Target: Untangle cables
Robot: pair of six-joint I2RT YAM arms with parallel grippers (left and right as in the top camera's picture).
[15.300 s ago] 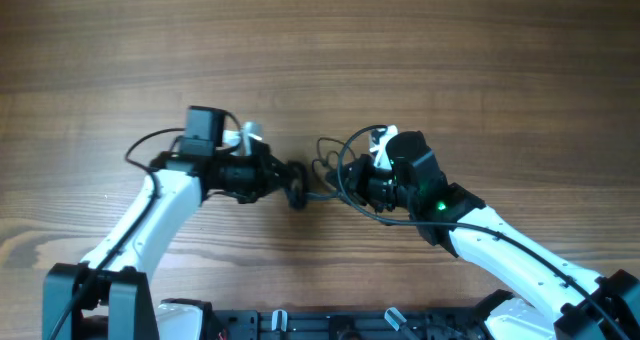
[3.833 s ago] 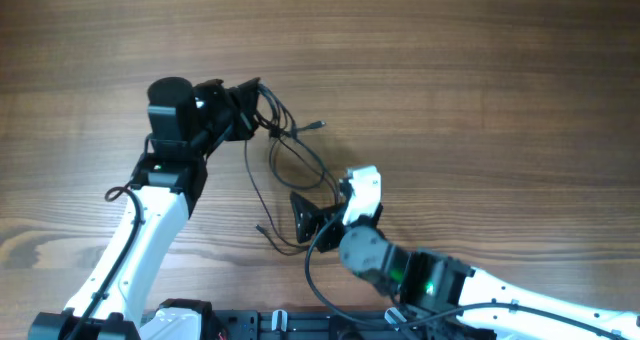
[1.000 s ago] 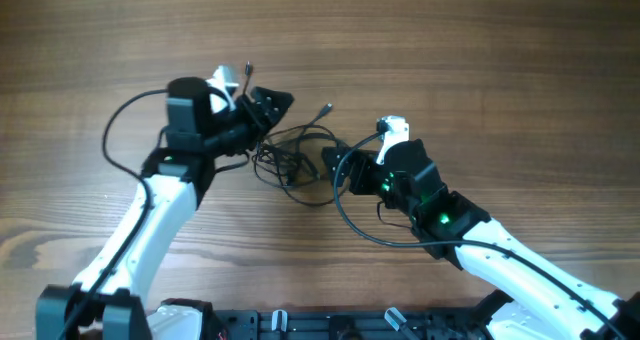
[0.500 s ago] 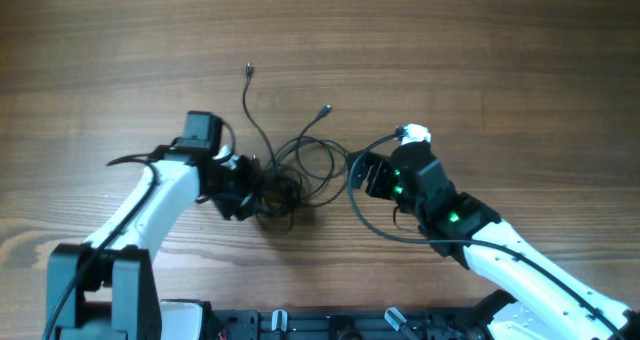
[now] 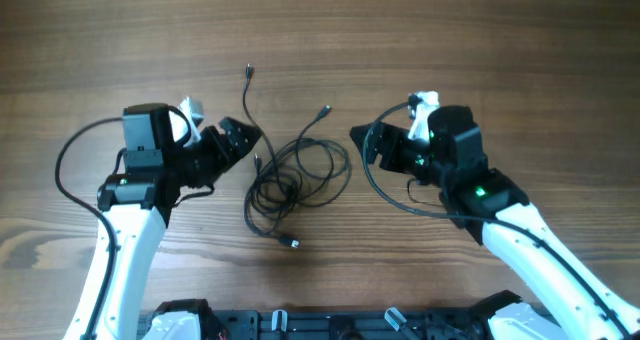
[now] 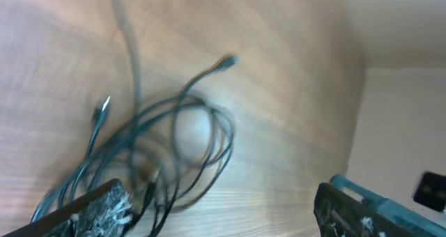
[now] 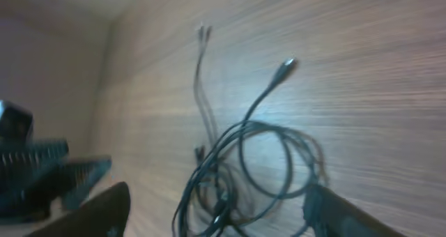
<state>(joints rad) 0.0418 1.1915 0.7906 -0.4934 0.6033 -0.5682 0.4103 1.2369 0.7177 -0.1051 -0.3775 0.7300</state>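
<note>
The cables (image 5: 264, 187) lie in a loose tangle of thin black loops on the wooden table, midway between both arms. Plug ends stick out at the back (image 5: 248, 72), back right (image 5: 326, 110) and front (image 5: 293, 243). My left gripper (image 5: 245, 145) is open just left of the tangle and holds nothing. My right gripper (image 5: 362, 148) is open a little right of it, also empty. In the left wrist view the cables (image 6: 174, 132) lie ahead of the wide-apart gripper (image 6: 223, 212), some strands passing close to its left finger. In the right wrist view the loops (image 7: 244, 160) lie ahead of the open gripper (image 7: 216, 212).
The right arm's own thicker black cable (image 5: 385, 195) hangs in a loop beside the tangle. The left arm's thick cable (image 5: 70, 155) arcs out to the left. My left gripper (image 7: 42, 174) shows at the left edge of the right wrist view.
My left gripper has pulled back left out of the tangle and opened. The right arm has drawn back to the right. The cables now lie loose on the table.
</note>
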